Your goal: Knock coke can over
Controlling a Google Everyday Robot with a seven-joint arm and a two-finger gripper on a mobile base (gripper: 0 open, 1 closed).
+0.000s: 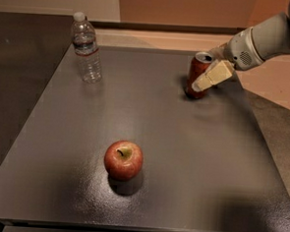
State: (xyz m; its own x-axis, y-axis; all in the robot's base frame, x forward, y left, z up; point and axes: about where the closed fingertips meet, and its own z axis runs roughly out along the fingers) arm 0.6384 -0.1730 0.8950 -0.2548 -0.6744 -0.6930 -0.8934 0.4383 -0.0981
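1. The dark counter (182, 154) carries three things, well apart.
2. The water bottle (86, 48) stands far left, and the apple (123, 160) sits near the front.
3. The coke can (197, 67) stands far right, with my hand (212, 76) just beside it.

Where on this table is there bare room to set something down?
Bare: the middle strip between water bottle and coke can, the whole right front beyond the apple, and the left front corner. Crowded: the far right, where the gripper is at the coke can.
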